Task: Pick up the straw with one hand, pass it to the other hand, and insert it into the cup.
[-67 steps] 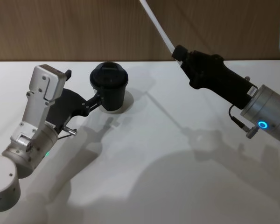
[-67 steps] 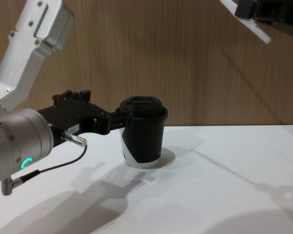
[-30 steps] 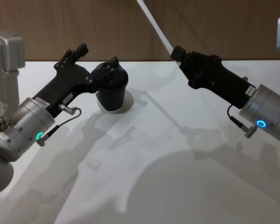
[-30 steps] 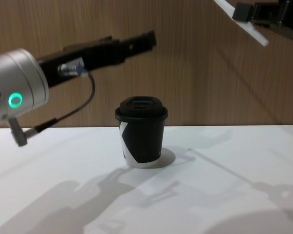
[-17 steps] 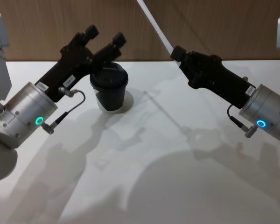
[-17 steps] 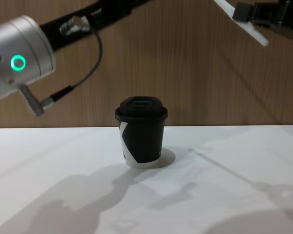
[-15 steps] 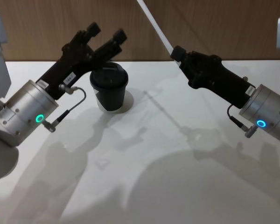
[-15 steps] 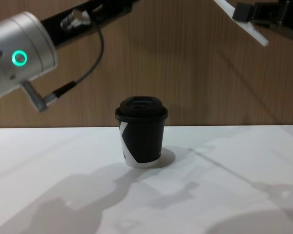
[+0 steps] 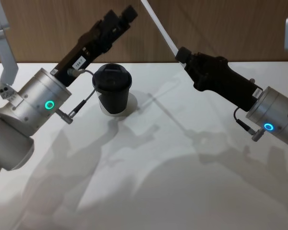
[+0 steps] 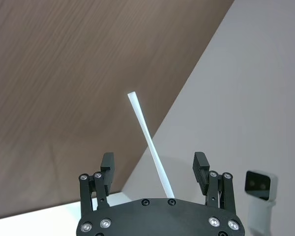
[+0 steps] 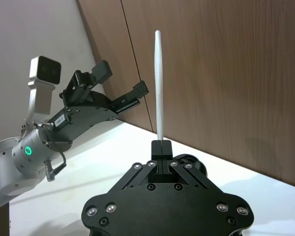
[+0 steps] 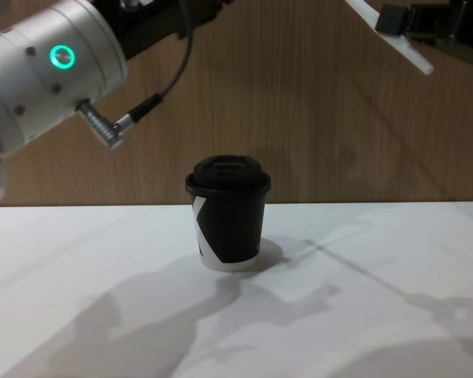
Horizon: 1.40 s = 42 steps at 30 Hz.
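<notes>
Currently we hold the straw (image 9: pixel 159 26) aloft in the right gripper (image 9: pixel 182 53), jaws clamped on it, the left gripper (image 9: pixel 121 18) nearby with jaws wide, the lidded cup (image 9: pixel 113 91) on the surface (image 9: pixel 182 182) below; handover and insertion remain.

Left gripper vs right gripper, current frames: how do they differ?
The left gripper has its jaws spread wide and holds nothing; the right gripper has its jaws shut on the straw. The left gripper is on the left of the cup and points toward the straw; the right gripper is on the cup's right, with the straw slanting up beyond it. Both are black and raised higher than the cup.
</notes>
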Tool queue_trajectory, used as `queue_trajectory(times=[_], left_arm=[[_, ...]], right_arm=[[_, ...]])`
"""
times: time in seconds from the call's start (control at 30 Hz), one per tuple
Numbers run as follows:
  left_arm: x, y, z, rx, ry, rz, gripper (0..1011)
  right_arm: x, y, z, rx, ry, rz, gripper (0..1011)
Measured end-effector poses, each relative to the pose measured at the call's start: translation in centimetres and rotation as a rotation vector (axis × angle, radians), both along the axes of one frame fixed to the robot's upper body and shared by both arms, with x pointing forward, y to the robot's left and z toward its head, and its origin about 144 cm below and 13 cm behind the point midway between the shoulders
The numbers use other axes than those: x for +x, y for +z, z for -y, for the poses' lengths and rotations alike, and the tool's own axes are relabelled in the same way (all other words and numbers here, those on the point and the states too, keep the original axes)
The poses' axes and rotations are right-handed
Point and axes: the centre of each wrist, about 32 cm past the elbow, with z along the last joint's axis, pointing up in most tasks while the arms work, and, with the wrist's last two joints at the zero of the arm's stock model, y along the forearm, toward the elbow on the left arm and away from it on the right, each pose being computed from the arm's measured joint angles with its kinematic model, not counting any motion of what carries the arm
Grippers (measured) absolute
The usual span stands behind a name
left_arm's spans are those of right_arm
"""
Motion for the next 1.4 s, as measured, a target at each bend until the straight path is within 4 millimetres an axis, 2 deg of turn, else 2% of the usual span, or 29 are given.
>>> queue_trajectory(times=[0.73, 1.23, 1.4], left_arm=[[2.4, 0.3, 2.5, -0.112, -0.129, -0.115, 1002], [3.5, 0.6, 3.8, -0.141, -0.193, -0.134, 1002], [3.6, 0.7, 4.0, -0.141, -0.202, -0.131, 938]], right_arm=[[0.0, 0.0, 0.0, 0.000, 0.000, 0.000, 0], [0.0, 0.0, 0.0, 0.000, 0.000, 0.000, 0], [0.0, 0.0, 0.0, 0.000, 0.000, 0.000, 0]])
